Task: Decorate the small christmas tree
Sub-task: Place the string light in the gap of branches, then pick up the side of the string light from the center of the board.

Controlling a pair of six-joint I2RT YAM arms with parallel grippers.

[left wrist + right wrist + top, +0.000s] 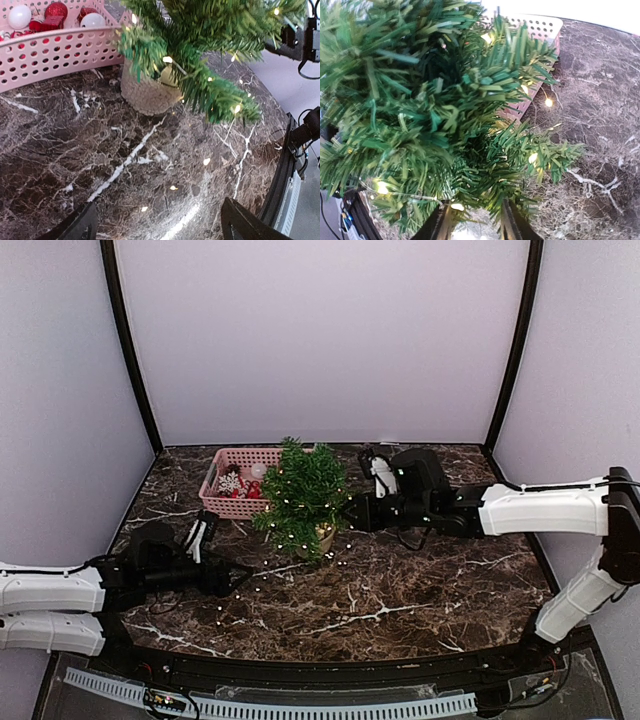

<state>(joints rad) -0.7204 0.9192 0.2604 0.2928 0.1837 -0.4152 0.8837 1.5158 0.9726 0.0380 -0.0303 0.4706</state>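
Left arm (45,592): white shell segments, black joints, thin black cable along the top
Right arm (545,510): white shells, bulky black wrist block, black cable looping under
Left jaws: black, flat, angular tips
Right jaws: black, narrow, tapering
Left wrist fitting (201,532): white with dark stripes
Right wrist fitting (381,477): white, rounded

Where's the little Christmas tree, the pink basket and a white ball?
small christmas tree (303,490), top view, on its green branches.
pink basket (55,55), left wrist view, on its holed front wall.
white ball (20,16), left wrist view, on its middle.
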